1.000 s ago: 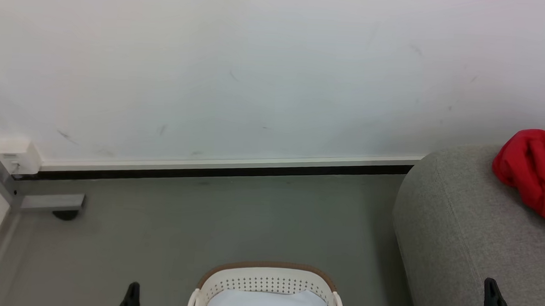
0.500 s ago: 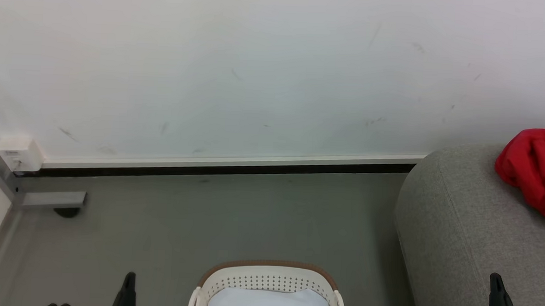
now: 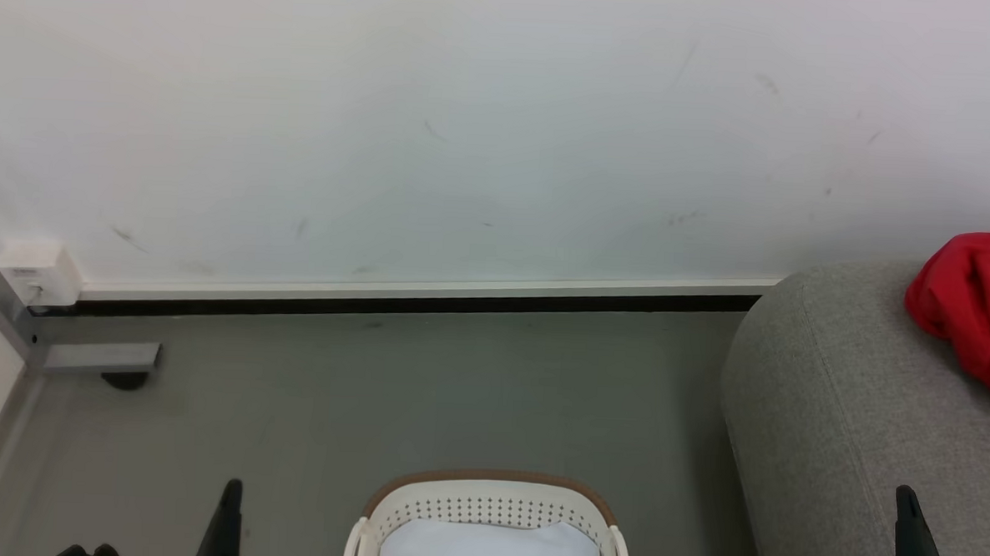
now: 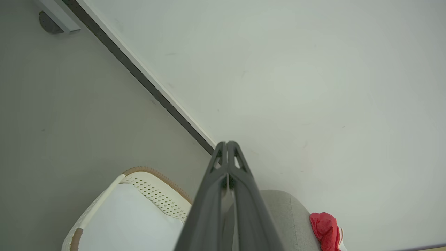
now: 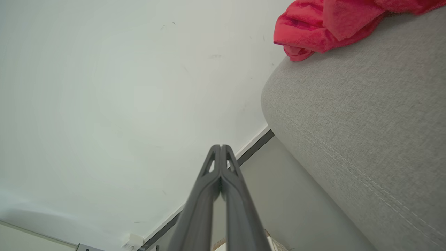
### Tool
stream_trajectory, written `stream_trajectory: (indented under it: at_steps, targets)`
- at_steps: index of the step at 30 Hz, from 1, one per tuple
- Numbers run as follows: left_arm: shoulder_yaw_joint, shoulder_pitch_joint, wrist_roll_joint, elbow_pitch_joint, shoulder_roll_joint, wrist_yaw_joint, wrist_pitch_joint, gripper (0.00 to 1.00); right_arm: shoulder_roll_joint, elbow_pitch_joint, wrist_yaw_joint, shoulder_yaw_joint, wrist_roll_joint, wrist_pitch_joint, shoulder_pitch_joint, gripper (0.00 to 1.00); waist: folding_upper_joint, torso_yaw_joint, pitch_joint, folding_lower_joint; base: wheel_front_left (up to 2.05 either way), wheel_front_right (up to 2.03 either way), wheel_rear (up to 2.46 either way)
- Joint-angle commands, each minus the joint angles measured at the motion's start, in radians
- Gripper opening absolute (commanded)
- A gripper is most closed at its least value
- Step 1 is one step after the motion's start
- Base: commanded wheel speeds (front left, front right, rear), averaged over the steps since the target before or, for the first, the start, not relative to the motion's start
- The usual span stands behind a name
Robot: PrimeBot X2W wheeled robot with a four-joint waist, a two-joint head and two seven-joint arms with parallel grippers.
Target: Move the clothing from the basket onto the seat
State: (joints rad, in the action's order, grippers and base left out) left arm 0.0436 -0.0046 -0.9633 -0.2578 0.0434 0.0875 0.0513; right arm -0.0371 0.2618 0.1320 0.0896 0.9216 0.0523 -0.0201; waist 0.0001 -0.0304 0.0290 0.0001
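The cream basket (image 3: pixel 489 502) with its brown rim stands on the floor at the bottom middle of the head view; inside it I see a pale flat sheet (image 3: pixel 490 549) and no red fabric. Red clothing (image 3: pixel 974 307) lies bunched on top of the grey seat (image 3: pixel 839 427) at the right. My left gripper (image 3: pixel 231 488) rises at the lower left, left of the basket, fingers pressed together and empty (image 4: pixel 227 143). My right gripper (image 3: pixel 906 496) stands at the lower right before the seat, also shut and empty (image 5: pixel 221 146). The clothing (image 5: pixel 327 24) and the seat (image 5: pixel 366 115) appear in the right wrist view too.
A white wall with a dark skirting strip (image 3: pixel 410 303) runs across behind the grey floor. A metal post foot (image 3: pixel 99 359) and a white box (image 3: pixel 36 270) sit in the left corner. Open floor lies between the basket and the wall.
The picture has shifted slightly as the camera moved. Both grippers' fingertips show a little higher in the head view than a second ago. Clothing and basket lie as before.
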Motion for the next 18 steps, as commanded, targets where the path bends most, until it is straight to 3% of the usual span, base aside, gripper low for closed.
stream_trajectory:
  at_steps: [1, 18]
  targets:
    - [0.007, -0.026, -0.035, 0.011, 0.007, 0.005, -0.008, 0.00, -0.011, -0.012, -0.001, 0.004, 0.036, -0.008, -0.029, 0.00, -0.0001, 0.001, -0.001, -0.0001, 0.00, 0.00, 0.00]
    - [0.027, -0.051, -0.218, 0.012, 0.008, 0.018, -0.056, 0.00, -0.013, -0.015, -0.001, 0.011, 0.232, -0.056, -0.049, 0.00, -0.0001, 0.008, -0.008, -0.0001, 0.00, 0.00, 0.00]
